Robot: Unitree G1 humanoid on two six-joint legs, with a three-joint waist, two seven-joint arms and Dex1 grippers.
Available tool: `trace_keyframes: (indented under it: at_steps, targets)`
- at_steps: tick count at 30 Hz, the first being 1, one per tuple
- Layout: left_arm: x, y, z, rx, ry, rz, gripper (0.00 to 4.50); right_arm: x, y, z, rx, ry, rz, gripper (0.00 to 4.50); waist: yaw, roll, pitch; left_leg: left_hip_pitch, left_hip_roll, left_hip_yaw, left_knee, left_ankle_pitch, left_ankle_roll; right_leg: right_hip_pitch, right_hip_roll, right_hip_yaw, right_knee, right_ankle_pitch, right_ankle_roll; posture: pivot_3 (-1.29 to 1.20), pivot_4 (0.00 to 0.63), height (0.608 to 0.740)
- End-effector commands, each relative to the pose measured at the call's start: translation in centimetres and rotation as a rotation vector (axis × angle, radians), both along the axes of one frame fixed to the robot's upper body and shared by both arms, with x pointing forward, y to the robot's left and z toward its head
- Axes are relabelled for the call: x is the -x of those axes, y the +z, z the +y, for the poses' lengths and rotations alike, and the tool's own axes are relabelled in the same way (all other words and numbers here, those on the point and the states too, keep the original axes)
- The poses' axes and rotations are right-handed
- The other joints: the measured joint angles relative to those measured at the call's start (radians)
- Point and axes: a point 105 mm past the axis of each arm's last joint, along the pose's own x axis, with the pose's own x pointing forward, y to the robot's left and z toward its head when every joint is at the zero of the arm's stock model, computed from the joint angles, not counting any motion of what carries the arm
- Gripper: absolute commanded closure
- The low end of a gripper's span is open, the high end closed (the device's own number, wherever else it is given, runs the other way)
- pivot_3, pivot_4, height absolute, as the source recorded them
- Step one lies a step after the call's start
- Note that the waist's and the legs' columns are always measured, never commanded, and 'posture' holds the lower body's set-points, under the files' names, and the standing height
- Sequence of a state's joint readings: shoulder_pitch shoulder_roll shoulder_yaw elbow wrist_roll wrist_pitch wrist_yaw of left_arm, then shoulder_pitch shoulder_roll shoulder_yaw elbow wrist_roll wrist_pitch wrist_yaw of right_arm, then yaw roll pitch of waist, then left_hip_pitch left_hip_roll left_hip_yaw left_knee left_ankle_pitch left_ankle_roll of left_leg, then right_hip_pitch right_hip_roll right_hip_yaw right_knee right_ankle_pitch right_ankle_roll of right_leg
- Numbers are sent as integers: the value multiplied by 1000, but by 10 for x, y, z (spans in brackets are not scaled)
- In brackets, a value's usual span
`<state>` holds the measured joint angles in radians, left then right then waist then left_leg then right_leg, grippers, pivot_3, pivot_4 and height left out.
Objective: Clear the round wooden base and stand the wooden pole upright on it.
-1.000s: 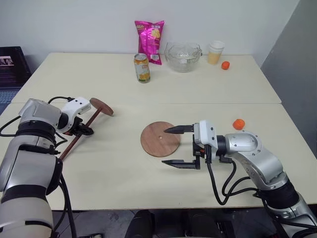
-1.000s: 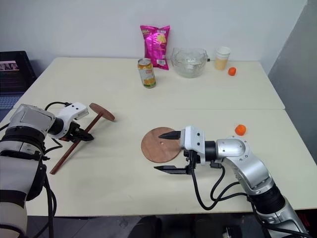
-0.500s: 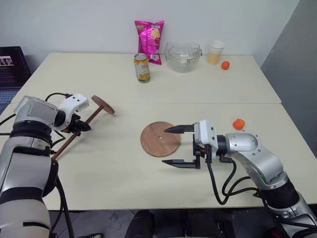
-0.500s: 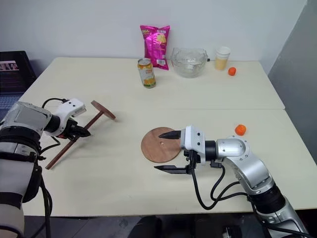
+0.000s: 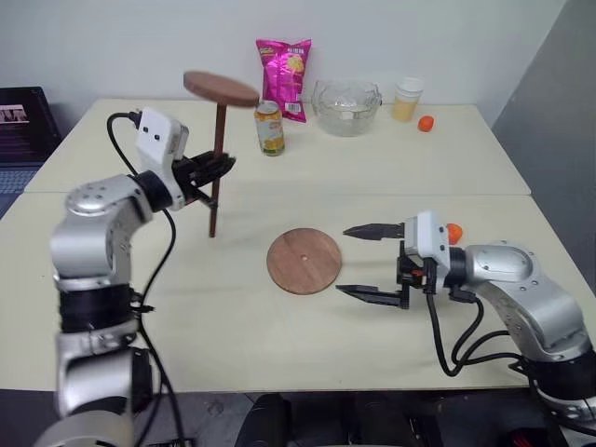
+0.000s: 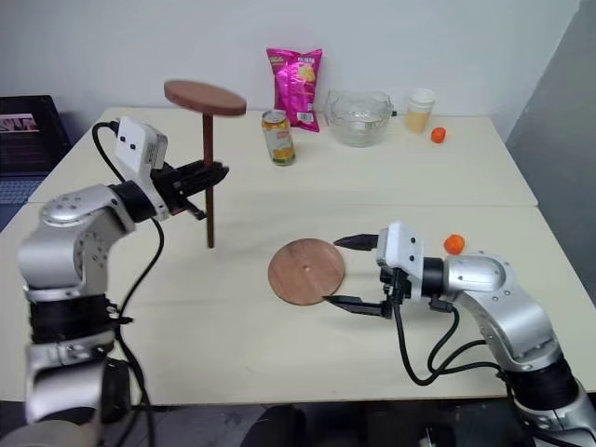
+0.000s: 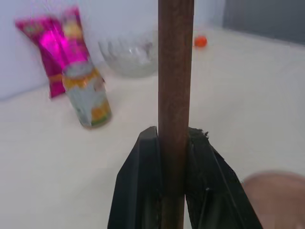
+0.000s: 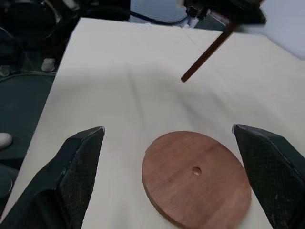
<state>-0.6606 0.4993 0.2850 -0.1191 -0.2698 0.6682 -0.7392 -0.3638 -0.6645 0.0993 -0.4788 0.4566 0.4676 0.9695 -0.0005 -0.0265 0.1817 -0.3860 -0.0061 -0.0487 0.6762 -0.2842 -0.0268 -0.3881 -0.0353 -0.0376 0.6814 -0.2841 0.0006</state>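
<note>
my left fingers (image 5: 222,168), clamped on the wooden pole (image 5: 216,177), have lifted it upright off the counter (image 5: 391,177), its free end short of the bare round wooden base (image 5: 304,261); right fingers (image 5: 365,262) wide open, empty.

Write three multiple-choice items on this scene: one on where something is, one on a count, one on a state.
1. Where is the round wooden base?
A. on the table in front of the open right gripper
B. inside the glass bowl
C. under the can

2. How many small orange balls lie on the table?
A. none
B. two
C. five

3. How is the wooden pole held?
A. lying flat
B. upright in the shut left gripper, disc end up
C. clamped by the right gripper

Answers: 1 A, bare disc beside those fingers; 2 B, one by the cup, one behind the right gripper; 3 B, fingers pinch the shaft.
</note>
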Motion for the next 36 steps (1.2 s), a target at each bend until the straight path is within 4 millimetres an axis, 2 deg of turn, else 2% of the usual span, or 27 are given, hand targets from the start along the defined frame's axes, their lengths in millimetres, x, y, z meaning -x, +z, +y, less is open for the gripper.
trace_keyframes:
  at_steps: [1,4,7,10,14,22,32,36]
  targets:
    - [19,30,-11,74,22,-158,4226,2,14,-10,-4,-50,-52,0,0,0,0,0,0,0,0,0,0,0,0,0,0,0,0,0,150,740]
    - [30,22,-32,77,-54,-164,4226,2,18,-16,-7,-103,-52,0,-2,0,0,1,0,1,0,0,1,0,0,1,1,0,0,0,150,740]
    - [43,2,-51,40,-157,-124,4226,0,18,-18,-11,-169,-36,0,-1,0,0,1,0,1,0,0,0,1,0,1,1,0,0,0,150,740]
    - [48,-11,-59,15,-203,-102,4226,-4,12,-21,14,-243,-4,0,1,0,0,1,0,1,0,0,0,1,0,1,0,0,0,0,150,740]
    - [48,-30,-72,39,-266,-55,4226,-1,4,-12,28,-253,25,0,1,0,0,1,0,1,0,-1,2,1,0,1,0,0,0,0,150,740]
    - [40,-42,-94,80,-340,-63,4226,-10,-9,-13,73,-341,18,0,1,0,0,1,-1,1,0,-2,3,1,1,1,0,0,0,0,150,740]
    - [33,-47,-101,140,-310,-81,4226,6,-22,-6,90,-267,84,0,0,0,0,1,-1,1,0,-2,4,1,1,1,0,0,0,0,150,740]
    - [31,-49,-102,155,-297,-75,4226,7,-24,-7,110,-257,87,0,0,0,0,1,-1,0,0,-2,4,1,1,1,0,0,0,0,150,740]
